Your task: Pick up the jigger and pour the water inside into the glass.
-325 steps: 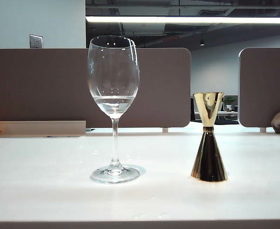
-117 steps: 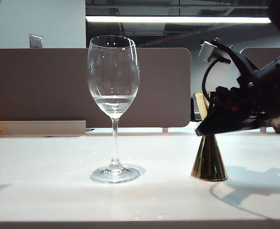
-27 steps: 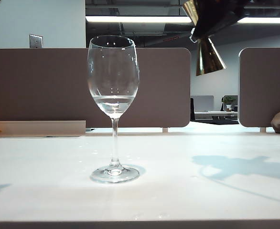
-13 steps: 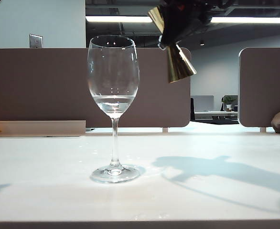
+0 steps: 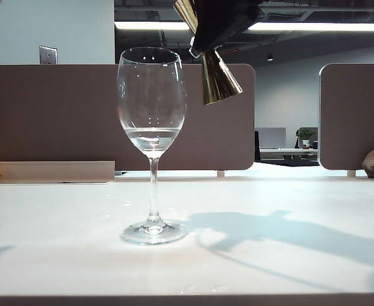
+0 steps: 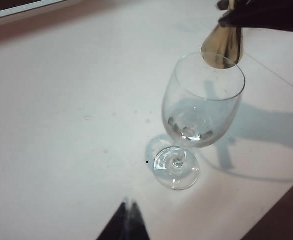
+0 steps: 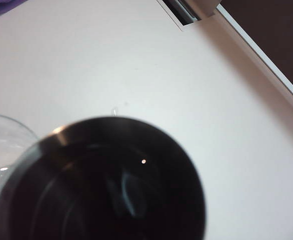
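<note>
Hanging tilted in the air just beside the rim of the wine glass (image 5: 152, 143), the gold jigger (image 5: 217, 80) is clamped at its narrow waist by the right gripper (image 5: 220, 22), whose dark body comes in from the upper edge of the exterior view; the jigger's lower cone points down and away from the glass, while its upper cone leans toward the glass and runs out of the picture; the fingertips show at the jigger's waist, and the grip shows also from the jigger being carried clear of the table. The glass stands upright on the white table (image 5: 289, 268), its round foot flat on the surface; a small amount of clear water (image 5: 151, 134) lies in the bottom of its bowl. In the left wrist view the jigger (image 6: 222, 47) sits over the far rim of the glass (image 6: 201, 105), and the arm's shadow falls across the table (image 6: 61, 125) behind the glass. The right wrist view is mostly filled by the dark, round mouth of the jigger (image 7: 116, 185), with the glass's rim (image 7: 6, 137) just beside it. The left gripper (image 6: 126, 222) shows only as a dark tip well apart from the glass; it is shut.
</note>
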You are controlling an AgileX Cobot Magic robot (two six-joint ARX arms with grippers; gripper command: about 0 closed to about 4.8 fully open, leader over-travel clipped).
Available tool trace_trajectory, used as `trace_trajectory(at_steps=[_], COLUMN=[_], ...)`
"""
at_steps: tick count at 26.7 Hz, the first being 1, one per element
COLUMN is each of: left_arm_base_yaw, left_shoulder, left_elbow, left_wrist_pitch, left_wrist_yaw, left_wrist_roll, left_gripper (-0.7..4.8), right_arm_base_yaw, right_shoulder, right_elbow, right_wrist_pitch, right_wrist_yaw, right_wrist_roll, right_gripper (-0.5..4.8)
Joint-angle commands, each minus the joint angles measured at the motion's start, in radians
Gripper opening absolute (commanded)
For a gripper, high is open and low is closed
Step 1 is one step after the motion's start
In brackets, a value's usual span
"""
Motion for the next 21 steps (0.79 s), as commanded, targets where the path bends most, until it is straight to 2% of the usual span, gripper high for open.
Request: trace_trajectory(at_steps=[1, 7, 21], left_arm_base_yaw=[-0.001, -0.001, -0.001], left_shoulder=[0.000, 0.000, 0.000], left_elbow=[0.003, 0.003, 0.003], left_wrist_pitch=[0.006, 0.006, 0.006], left_wrist_yaw=[0.001, 0.000, 0.001], left_wrist_roll=[0.003, 0.003, 0.003], left_gripper=[-0.05, -0.05, -0.05], right_arm_base_yaw=[0.014, 0.018, 0.020], right_shoulder=[0.000, 0.003, 0.016], right_elbow=[0.007, 0.007, 0.007], right_wrist_pitch=[0.001, -0.005, -0.026], right_wrist_yaw=[0.002, 0.027, 0.050], right_wrist_roll=[0.001, -0.005, -0.146], right_gripper=[0.17, 0.17, 0.17])
